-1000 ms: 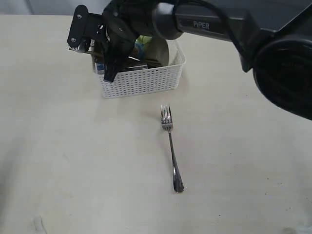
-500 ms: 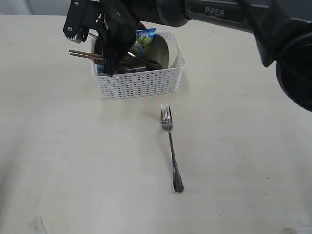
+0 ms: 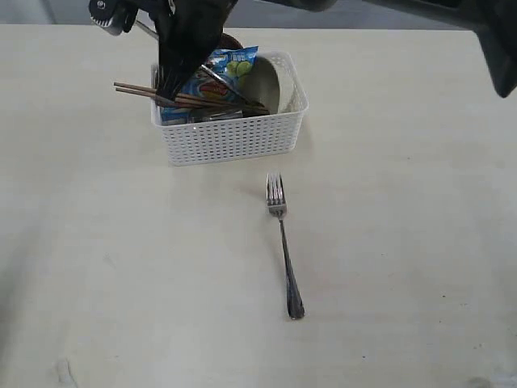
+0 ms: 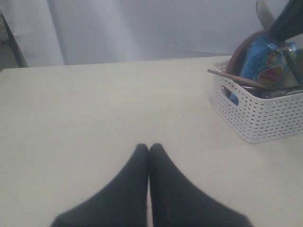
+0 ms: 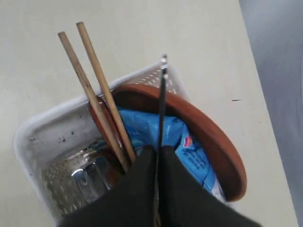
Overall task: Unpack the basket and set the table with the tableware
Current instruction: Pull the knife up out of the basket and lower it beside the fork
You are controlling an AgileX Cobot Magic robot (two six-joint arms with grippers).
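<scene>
The white lattice basket point(image 3: 234, 137) stands at the back of the table point(image 3: 121, 267). My right gripper point(image 3: 166, 82) hangs over the basket's left end, shut on a thin steel knife point(image 5: 162, 94) that shows edge-on between the fingers point(image 5: 137, 179). Wooden chopsticks point(image 3: 145, 90) stick out over the left rim. A round brown plate point(image 5: 208, 132), a steel cup point(image 5: 85, 175) and a cream bowl point(image 3: 266, 81) sit inside. A steel fork point(image 3: 283, 242) lies on the table in front of the basket. My left gripper point(image 4: 149, 147) is shut and empty over bare tabletop, well left of the basket point(image 4: 265, 118).
A blue chip bag point(image 3: 222, 69) stands in the basket against the plate. The dark right arm crosses the top of the exterior view. A pale curtain hangs behind the table's far edge point(image 4: 118, 61).
The right arm has risen and drawn back toward the upper left, lifting its fingers out of the basket. The chip bag and chopsticks, covered before, now show.
</scene>
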